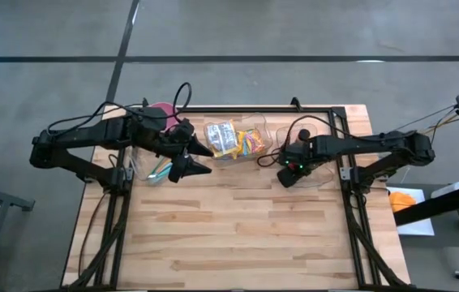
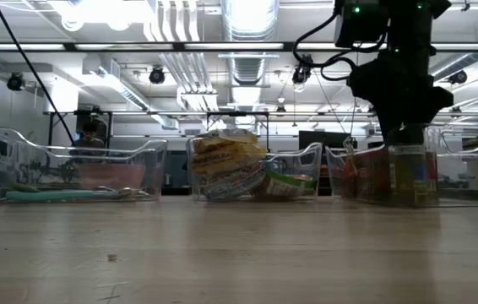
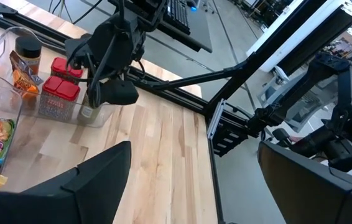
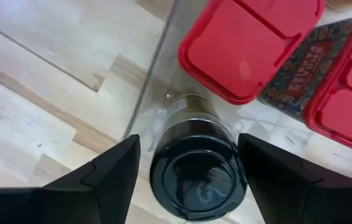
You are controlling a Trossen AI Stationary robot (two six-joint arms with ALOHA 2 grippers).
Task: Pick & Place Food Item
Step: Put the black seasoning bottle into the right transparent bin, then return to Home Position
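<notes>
I have the right gripper (image 4: 188,180) lowered over the right clear bin (image 1: 315,154) at the far side of the worktop (image 1: 238,235), and its fingers (image 4: 95,180) stand apart on either side of a jar with a black lid (image 4: 198,177); I see a small gap on both sides, so I judge they flank it and do not press it. The jar stands upright in the near corner of this bin, just beside the red-lidded containers (image 4: 250,43). It looks like glass, so I expect it stiff, rather heavy, smooth and breakable; I would take it on the body just under the lid, with firm but not hard pressure, because the wall may slip. The right wrist view shows me the gaps at the lid, which the high view hides under the arm. The low view shows me the jar's label (image 2: 410,173) and that the base sits down in the bin. The left gripper (image 1: 190,159) waits over the worktop between the left bin (image 1: 144,166) and the middle bin (image 1: 258,130), with fingers spread and nothing between them.
</notes>
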